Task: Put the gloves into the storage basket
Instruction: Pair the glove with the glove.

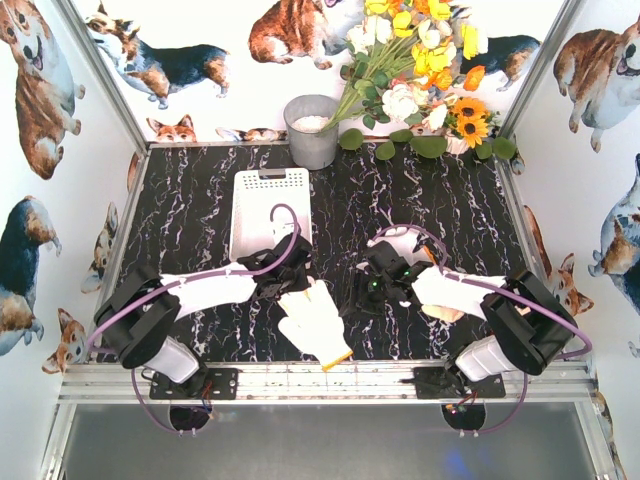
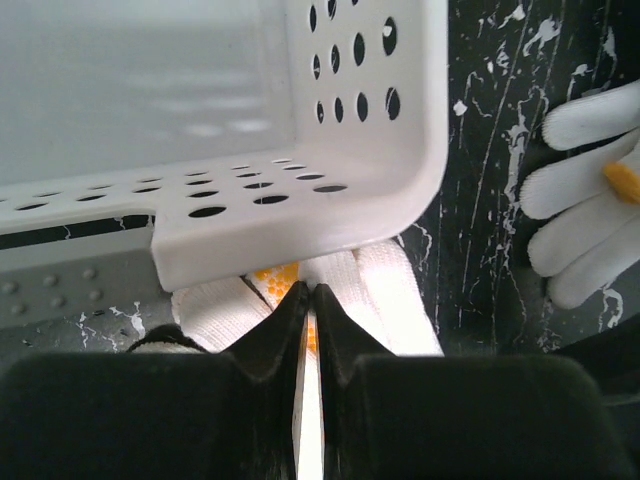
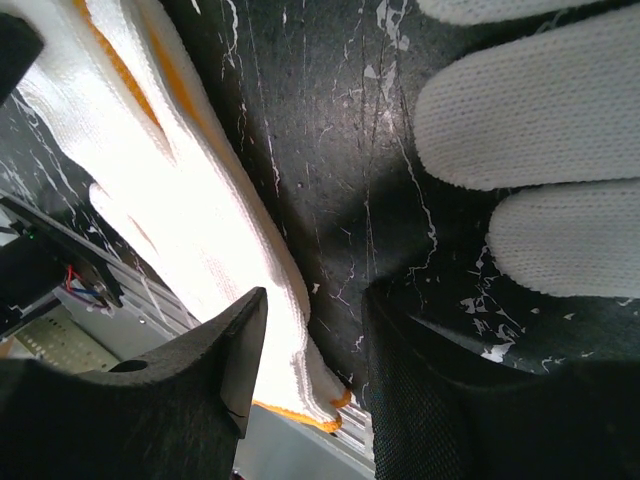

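1. Nearest the left wrist lens, the left gripper [image 2: 308,305] has its black jaws pressed together on a strip of white knit. This pinched glove [image 2: 390,300], marked orange-yellow, runs up to the near corner of the storage basket [image 2: 330,215].
2. To the right of that corner and apart from it, the fingers of a neighbouring glove [image 2: 580,200] lie on the tabletop.
3. The right gripper [image 3: 315,335] stands open with marble and the edge of a glove between its jaws. This cuffed glove [image 3: 170,200] with an orange-yellow edge lies mostly to one side, and three white fingers of a fingertip glove [image 3: 530,130] lie to the other.
4. The tabletop [image 1: 450,210] is black with white marble veining, and an aluminium rail [image 1: 330,380] runs along its near edge.
5. White walls [image 1: 40,90] printed with corgis enclose the table on three sides.
6. Counted from above:
   - two arms
   - one white perforated basket, left of centre
   - one grey metal bucket [image 1: 312,135] just behind the basket
   - one bouquet [image 1: 420,60] of yellow, white and orange flowers at the back
7. Only the cuffed glove lies in full view from above, between the grippers. Each wrist view shows two gloves, and I cannot tell the total.
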Robot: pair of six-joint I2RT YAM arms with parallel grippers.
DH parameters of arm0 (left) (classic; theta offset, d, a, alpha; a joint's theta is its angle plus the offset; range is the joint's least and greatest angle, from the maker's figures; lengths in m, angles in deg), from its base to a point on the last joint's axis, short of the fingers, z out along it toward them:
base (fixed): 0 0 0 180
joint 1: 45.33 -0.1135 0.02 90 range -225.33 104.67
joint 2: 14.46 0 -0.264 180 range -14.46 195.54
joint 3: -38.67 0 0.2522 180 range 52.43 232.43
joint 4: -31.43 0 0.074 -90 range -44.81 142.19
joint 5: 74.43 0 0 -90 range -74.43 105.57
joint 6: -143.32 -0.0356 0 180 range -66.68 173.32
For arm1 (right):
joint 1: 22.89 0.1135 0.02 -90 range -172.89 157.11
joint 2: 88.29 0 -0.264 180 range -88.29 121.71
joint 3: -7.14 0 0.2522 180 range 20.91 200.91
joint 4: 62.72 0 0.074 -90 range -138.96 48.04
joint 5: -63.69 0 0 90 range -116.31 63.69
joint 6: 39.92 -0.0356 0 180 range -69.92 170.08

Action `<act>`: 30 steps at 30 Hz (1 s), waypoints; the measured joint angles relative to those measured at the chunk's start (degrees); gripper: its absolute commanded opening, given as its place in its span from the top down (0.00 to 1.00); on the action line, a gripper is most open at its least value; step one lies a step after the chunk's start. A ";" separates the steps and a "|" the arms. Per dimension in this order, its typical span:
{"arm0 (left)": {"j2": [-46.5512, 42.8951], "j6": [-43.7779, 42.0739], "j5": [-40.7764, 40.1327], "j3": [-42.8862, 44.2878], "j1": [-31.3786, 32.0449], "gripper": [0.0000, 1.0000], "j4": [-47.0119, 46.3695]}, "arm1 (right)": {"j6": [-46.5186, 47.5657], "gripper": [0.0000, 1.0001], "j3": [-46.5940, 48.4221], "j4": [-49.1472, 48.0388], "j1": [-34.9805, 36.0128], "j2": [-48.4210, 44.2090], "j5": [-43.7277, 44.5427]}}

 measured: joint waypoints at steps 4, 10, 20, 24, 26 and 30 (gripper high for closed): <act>-1.51 0.11 -0.26 -0.04 0.00 1.00 0.20 | 0.00 0.54 0.00 -0.15 0.02 0.11 -0.20; -1.97 1.03 -0.72 -3.58 0.00 1.00 0.28 | -0.02 0.54 0.00 -0.22 0.68 0.20 -0.22; -1.44 1.64 -1.16 -4.24 -0.02 1.00 -0.50 | -0.92 0.54 0.07 -0.52 3.06 0.48 -0.39; -0.68 1.33 -1.27 -4.11 -0.02 1.00 -1.40 | -1.36 0.54 0.00 -0.52 3.67 0.48 -0.39; -0.44 1.29 -1.33 -4.09 -0.02 1.00 -1.60 | -1.66 0.54 -0.22 -0.66 3.93 0.46 -0.57; -0.42 1.29 -1.33 -4.09 -0.02 1.00 -1.62 | -2.67 0.54 -1.44 -1.81 5.07 0.02 -1.57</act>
